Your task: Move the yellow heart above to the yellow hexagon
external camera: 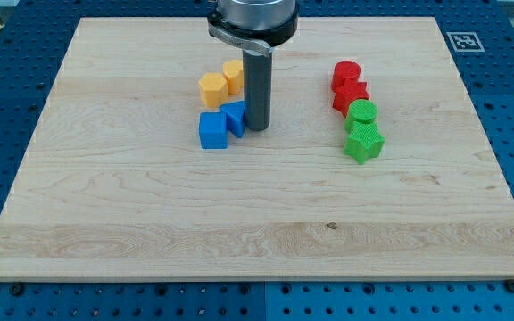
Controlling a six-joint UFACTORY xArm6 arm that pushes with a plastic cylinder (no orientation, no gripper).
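Note:
The yellow heart sits near the view's top centre, touching the upper right of the yellow hexagon. My tip is down on the board just below and to the right of both. It stands right beside a blue block of unclear shape. The rod rises in front of the space to the right of the yellow heart.
A blue cube lies to the left of the other blue block. On the right stand a red cylinder, a red star, a green cylinder and a green star. The wooden board ends at a blue pegboard.

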